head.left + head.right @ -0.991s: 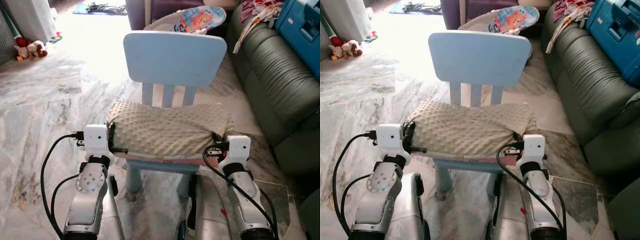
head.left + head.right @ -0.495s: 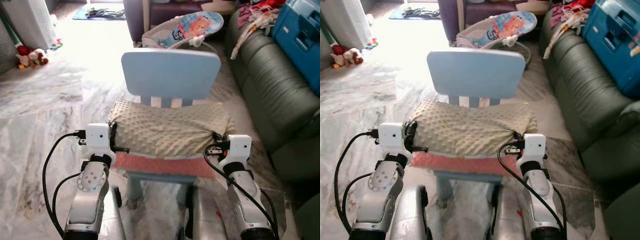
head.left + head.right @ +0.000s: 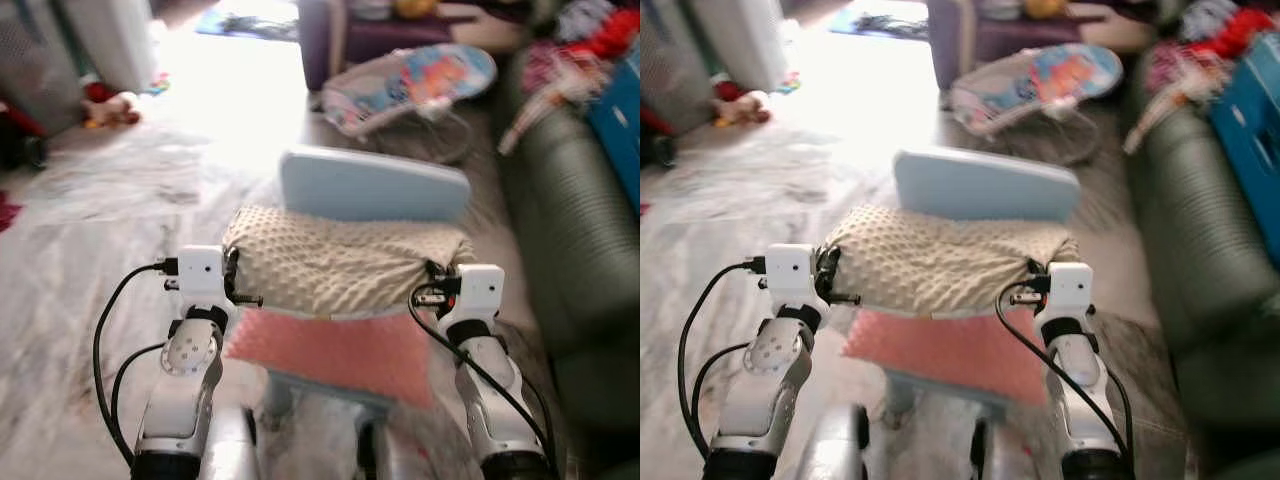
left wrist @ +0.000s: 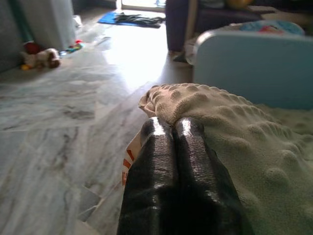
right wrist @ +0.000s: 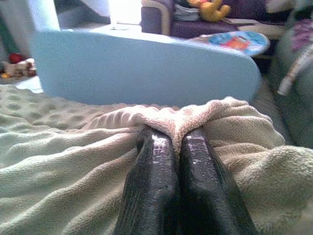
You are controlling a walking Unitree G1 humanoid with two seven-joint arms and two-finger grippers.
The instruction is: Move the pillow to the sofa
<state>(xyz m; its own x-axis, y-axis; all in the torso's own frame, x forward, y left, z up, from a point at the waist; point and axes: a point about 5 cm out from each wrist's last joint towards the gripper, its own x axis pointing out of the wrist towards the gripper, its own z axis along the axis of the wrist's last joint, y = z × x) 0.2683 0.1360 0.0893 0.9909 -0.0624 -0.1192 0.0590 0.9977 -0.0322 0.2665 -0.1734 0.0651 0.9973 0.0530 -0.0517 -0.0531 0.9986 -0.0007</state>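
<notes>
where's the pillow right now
In the eye views the pillow hangs centre frame, pinched by the left gripper and right gripper, in front of the blue chair.

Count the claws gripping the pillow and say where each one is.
2. The left claw is pinched shut on the pillow's left end; the right claw is pinched shut on a fold at its right end. The pillow hangs between them, in front of the blue chair.
</notes>
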